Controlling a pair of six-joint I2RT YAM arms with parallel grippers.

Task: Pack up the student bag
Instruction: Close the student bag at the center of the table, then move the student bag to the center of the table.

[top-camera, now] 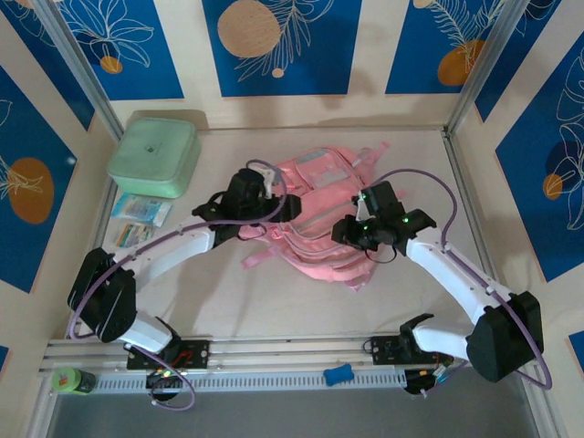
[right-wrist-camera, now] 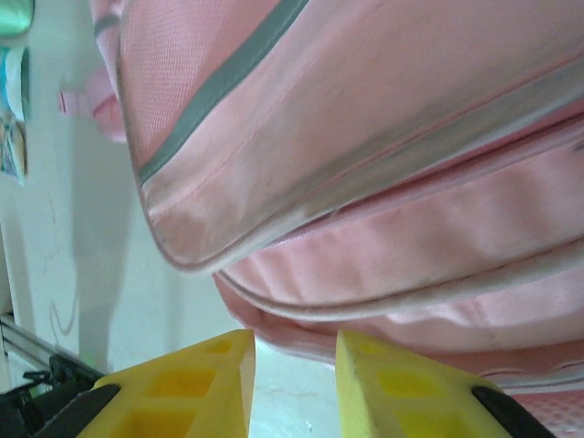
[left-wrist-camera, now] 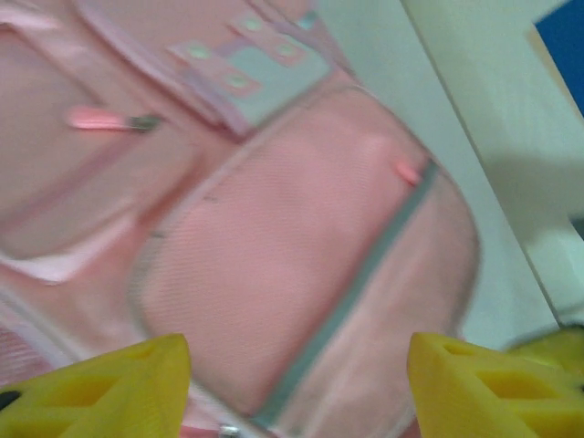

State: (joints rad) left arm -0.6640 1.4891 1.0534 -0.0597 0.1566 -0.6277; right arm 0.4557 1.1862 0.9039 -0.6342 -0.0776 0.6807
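Closest to my wrist lenses are the yellow fingers. The left gripper is spread wide and empty over the student bag. The right gripper is parted narrowly, also empty, at the bag's edge. The bag lies flat mid-table between both grippers. A mint-green box sits well apart, far left.

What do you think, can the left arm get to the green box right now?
Probably yes. The left pincer hangs open and empty over the pink bag, and the green box sits on the table off to its left, lid bare, with nothing standing between them.
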